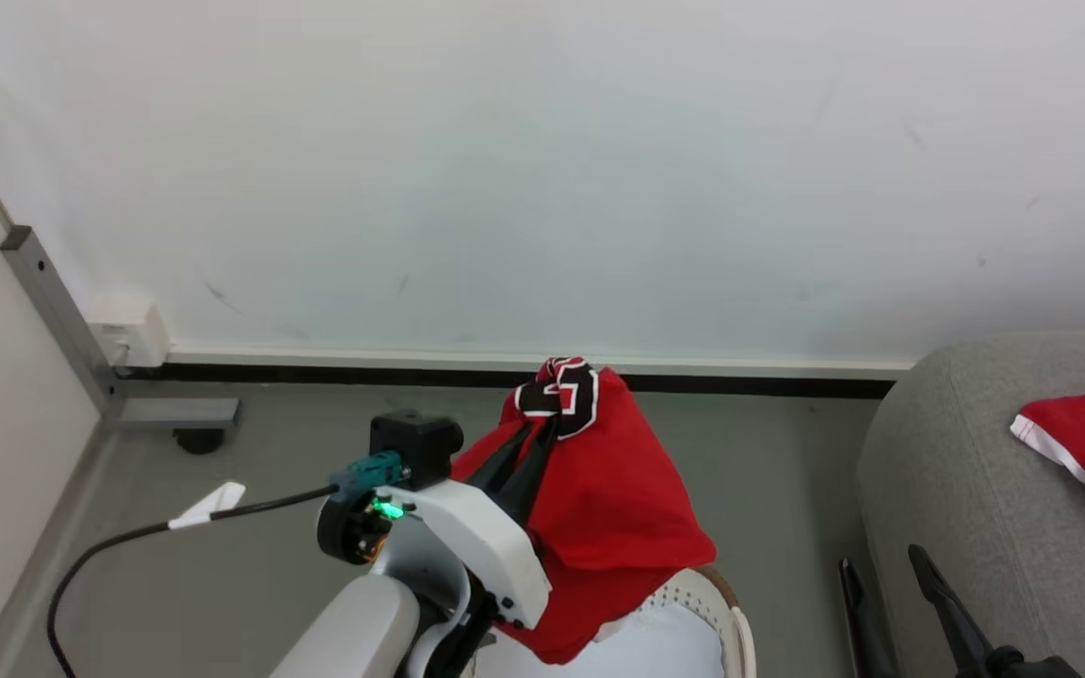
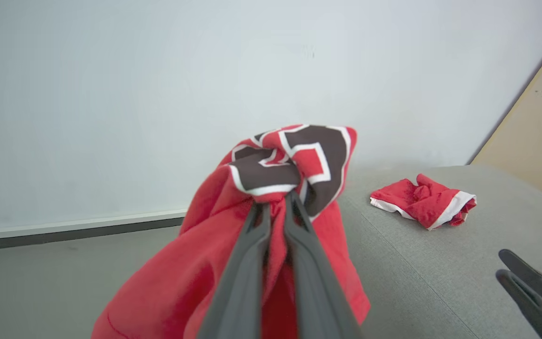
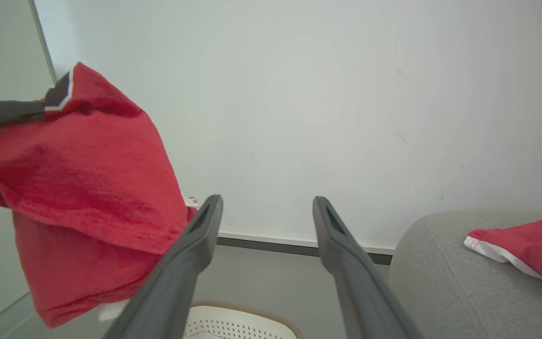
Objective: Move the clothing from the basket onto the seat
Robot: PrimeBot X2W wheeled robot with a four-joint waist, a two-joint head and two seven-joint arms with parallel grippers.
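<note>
Two red garments, one basket, one seat, two tools. The left tool [image 2: 276, 200] is clenched on one garment [image 1: 618, 490], which hangs over the basket [image 1: 704, 591]. The other garment [image 2: 424, 201] lies on the seat [image 1: 966, 490]. The right tool [image 3: 267, 202] is released, holding nothing. The left wrist view gives the seat's garment whole, crumpled and white-trimmed, while the head view cuts it at the edge. The right wrist view gives the basket's brown rim.

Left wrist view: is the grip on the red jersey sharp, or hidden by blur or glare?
Left wrist view: crisp where the left gripper pinches the red jersey, no glare; head view: flat, even light, soft shadows; right wrist view: open right gripper stretched by the wide angle, jersey slightly soft.
</note>
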